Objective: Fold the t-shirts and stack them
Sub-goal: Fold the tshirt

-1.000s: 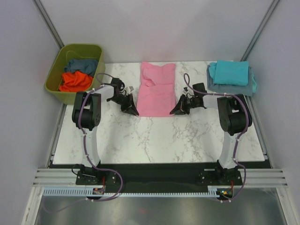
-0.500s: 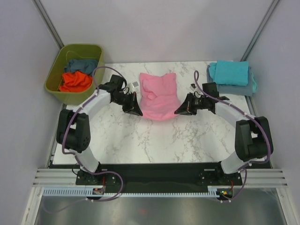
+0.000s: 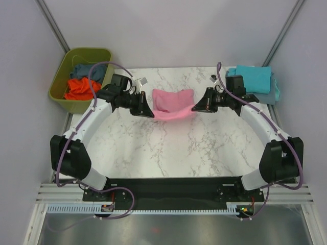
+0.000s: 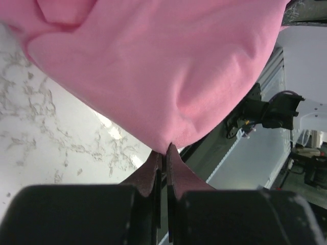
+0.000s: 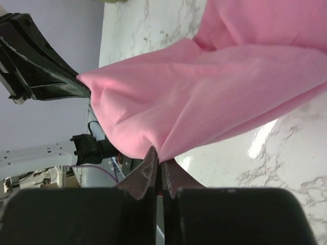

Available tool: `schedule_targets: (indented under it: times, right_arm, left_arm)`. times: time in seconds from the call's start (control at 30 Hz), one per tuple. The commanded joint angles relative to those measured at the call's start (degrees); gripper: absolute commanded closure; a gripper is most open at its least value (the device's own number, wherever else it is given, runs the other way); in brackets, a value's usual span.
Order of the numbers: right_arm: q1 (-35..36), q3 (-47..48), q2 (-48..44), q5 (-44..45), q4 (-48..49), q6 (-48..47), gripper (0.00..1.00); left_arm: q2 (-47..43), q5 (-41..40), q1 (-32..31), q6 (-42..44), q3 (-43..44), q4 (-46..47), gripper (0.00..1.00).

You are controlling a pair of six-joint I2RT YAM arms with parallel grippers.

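Pink shirt point(image 3: 173, 103): mid-table, doubled over and wrinkled. Its near corners are pinched in the left gripper point(image 3: 148, 113) and right gripper point(image 3: 194, 108), and the cloth sags between them. Turquoise shirt point(image 3: 251, 79): folded flat at the far right corner, on top of a folded slate-blue shirt point(image 3: 263, 97). Orange shirt point(image 3: 82, 88) and second slate-blue shirt point(image 3: 86, 70): crumpled together in the tub point(image 3: 65, 102), touching.

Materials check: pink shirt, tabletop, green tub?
The pink t-shirt looks like soft matte knit, likely cotton jersey: it sags and creases between its two pinched edges. The tabletop is white with grey veining, marble-look, perhaps laminate; glare patches suggest a semi-gloss finish. The green tub looks like moulded plastic: smooth, rounded rim.
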Motion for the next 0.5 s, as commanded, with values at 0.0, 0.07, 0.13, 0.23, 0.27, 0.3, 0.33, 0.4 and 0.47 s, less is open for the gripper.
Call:
schedule_targets:
  times: [0.0,0.07,0.13,0.23,0.27,0.3,0.33,0.4,0.47]
  right_arm:
    - [-0.2,7.2,3.9,3.1,0.6,-3.0,1.00]
    - [-0.4,10.8,7.2,4.8,0.9,-3.5,1.00]
    - [-0.3,13.3,9.4,6.1,1.3,-4.9,1.00]
    - [-0.7,18.3,15.0,7.8,1.6,-6.5,1.00]
    - [-1.0,19.6,16.2,8.2,1.7,-6.8,1.00]
    - [-1.3,21.7,17.3,8.5,1.8,-7.2,1.00]
    - [-1.5,22.7,18.4,8.9,1.8,-7.9,1.00]
    - [-2.0,25.2,21.5,9.4,2.4,-8.2,1.00]
    - [-2.2,26.9,24.3,9.9,2.7,-8.6,1.00]
  left_arm:
    - [3.0,-1.5,0.6,1.2,7.8,-1.3,0.98]
    - [6.1,-2.7,1.0,2.1,10.8,-1.2,0.98]
    - [8.0,-3.9,1.3,2.7,12.7,-0.7,0.98]
    - [11.9,-5.3,1.8,3.7,16.5,-0.5,0.98]
    - [12.8,-5.6,1.8,4.0,18.4,-0.4,0.98]
    - [13.8,-6.3,1.8,4.3,19.4,-0.3,0.98]
    - [15.7,-6.6,1.9,4.5,20.3,-0.1,0.98]
    - [17.4,-7.8,2.0,5.1,22.9,0.3,0.98]
    - [20.4,-8.4,2.1,5.4,25.6,0.8,0.98]
